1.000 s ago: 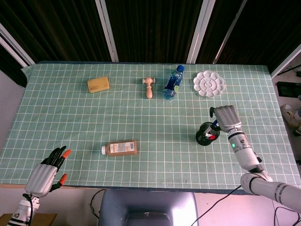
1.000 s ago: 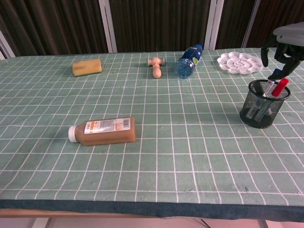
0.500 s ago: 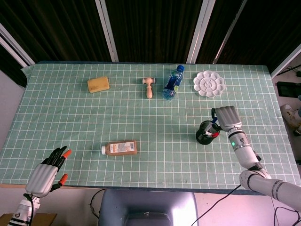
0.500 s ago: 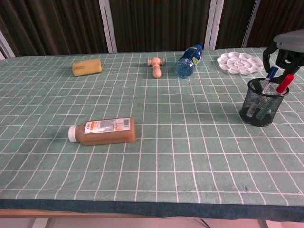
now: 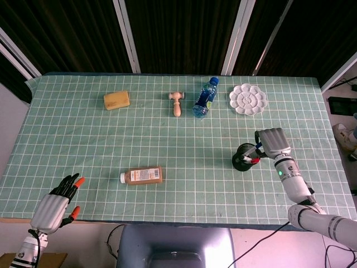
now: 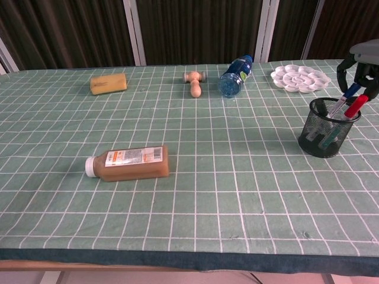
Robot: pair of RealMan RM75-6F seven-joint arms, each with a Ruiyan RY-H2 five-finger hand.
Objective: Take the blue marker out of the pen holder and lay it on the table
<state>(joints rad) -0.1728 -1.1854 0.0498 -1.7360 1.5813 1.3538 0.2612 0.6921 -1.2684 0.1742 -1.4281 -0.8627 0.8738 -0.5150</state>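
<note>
A black mesh pen holder (image 6: 323,137) (image 5: 242,159) stands at the table's right side with a blue marker (image 6: 348,94) (image 5: 258,148) and a red marker (image 6: 356,105) (image 5: 254,161) leaning out to the right. My right hand (image 6: 362,64) (image 5: 273,142) hovers over the holder's right rim, fingers curled down around the top of the blue marker, apparently pinching it. The marker's lower part is still inside the holder. My left hand (image 5: 57,203) hangs off the table's front left corner, fingers spread, holding nothing.
A brown bottle (image 6: 129,163) lies front left of centre. Along the far edge lie a yellow sponge (image 6: 108,83), a wooden mallet (image 6: 193,82), a blue water bottle (image 6: 235,75) and a white paint palette (image 6: 299,78). Green grid mat (image 6: 237,195) around the holder is bare.
My right hand has shifted right and slightly lower over the holder. The blue marker has tipped further to the right with it. The left hand has not moved.
</note>
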